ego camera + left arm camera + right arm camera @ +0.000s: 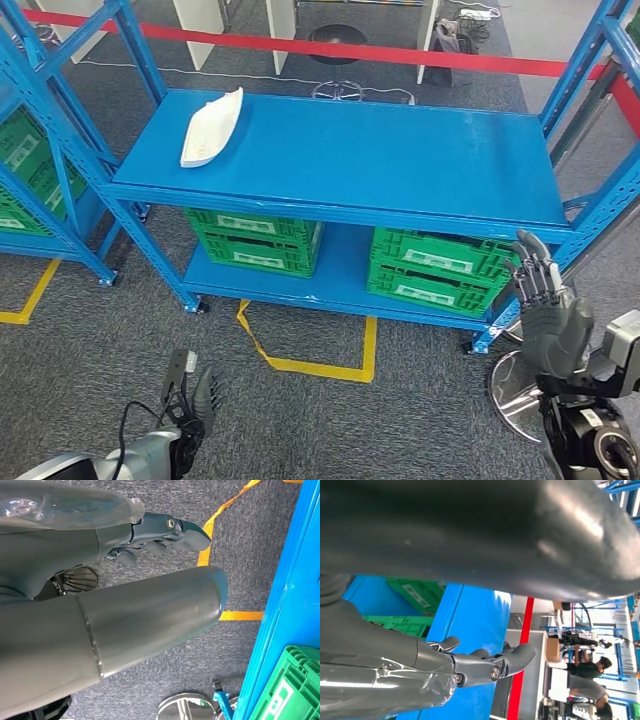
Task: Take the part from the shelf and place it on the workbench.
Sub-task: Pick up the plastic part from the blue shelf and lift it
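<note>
The white part [212, 128] lies at the far left corner of the blue shelf [377, 150], untouched. My right hand [545, 305] is raised off the shelf's near right corner, fingers straight and apart, empty. My left hand [198, 400] hangs low over the carpet [317, 430], fingers loose, holding nothing.
</note>
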Robot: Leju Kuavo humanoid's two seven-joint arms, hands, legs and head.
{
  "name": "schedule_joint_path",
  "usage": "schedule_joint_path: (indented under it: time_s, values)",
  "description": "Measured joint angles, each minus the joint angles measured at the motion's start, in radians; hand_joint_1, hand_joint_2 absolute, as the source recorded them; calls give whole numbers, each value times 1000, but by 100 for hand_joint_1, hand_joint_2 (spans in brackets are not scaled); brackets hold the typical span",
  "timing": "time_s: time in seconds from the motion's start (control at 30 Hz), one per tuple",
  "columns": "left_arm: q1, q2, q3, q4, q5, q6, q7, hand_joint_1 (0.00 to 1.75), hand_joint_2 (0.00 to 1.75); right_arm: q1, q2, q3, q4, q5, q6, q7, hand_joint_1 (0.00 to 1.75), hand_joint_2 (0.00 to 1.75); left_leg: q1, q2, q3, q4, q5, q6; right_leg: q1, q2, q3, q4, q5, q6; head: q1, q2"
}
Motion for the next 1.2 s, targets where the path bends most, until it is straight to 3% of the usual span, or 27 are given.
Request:
schedule_joint_path:
  time_s: [0.33, 0.53, 1.2]
  values:
    - [0, 0, 0, 0, -2, 1, 0, 0, 0, 5, 0, -3, 0, 3, -5, 3, 0, 0, 0, 0, 0, 0, 0, 0, 0, 0, 0, 0, 0, 0, 0, 0]
    - [4, 11, 0, 0, -31, 31, 4, 0, 0, -24, 0, -12, 17, 33, -145, 56, 0, 0, 0, 0, 0, 0, 0, 0, 0, 0, 0, 0, 0, 0, 0, 0]
    - [8, 23, 0, 0, -35, 38, 7, 0, 0, -47, 1, -20, 56, 31, -148, 54, 0, 0, 0, 0, 0, 0, 0, 0, 0, 0, 0, 0, 0, 0, 0, 0]
